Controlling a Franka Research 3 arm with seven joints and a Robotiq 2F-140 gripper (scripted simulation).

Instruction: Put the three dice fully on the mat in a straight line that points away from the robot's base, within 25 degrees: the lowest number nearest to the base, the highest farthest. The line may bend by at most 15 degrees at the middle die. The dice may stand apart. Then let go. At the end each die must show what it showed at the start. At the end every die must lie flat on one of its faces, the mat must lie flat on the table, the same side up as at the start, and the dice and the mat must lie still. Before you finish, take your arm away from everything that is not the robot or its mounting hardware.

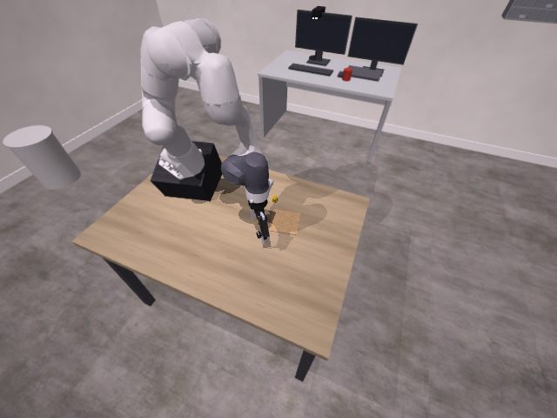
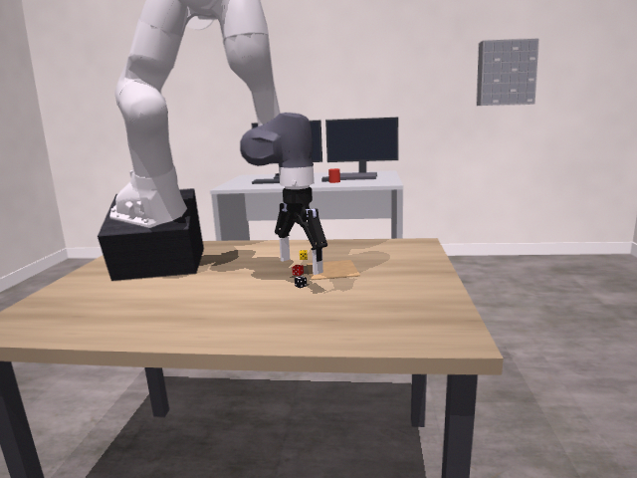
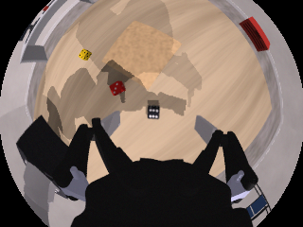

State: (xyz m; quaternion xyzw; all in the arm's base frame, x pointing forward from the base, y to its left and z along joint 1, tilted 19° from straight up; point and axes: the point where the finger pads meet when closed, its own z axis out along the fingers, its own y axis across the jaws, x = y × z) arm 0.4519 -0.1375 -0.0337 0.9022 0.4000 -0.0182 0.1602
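A tan mat [image 2: 335, 269] lies flat on the wooden table; it also shows in the wrist view [image 3: 144, 51] and in the top view [image 1: 285, 222]. A yellow die [image 2: 304, 254] sits on the table beyond the mat's far left corner, also in the wrist view [image 3: 85, 55] and the top view [image 1: 274, 198]. A red die [image 2: 297, 269] stands at the mat's edge, also in the wrist view [image 3: 116, 89]. A black die [image 2: 300, 281] sits on bare table, also in the wrist view [image 3: 153, 110]. My gripper [image 2: 299, 261] is open and empty, fingers straddling above the black die.
The black robot base [image 2: 149, 240] stands at the table's back left corner. A grey desk [image 2: 309, 197] with monitors and a red cup stands behind the table. A grey cylinder [image 1: 41, 155] is off to the left.
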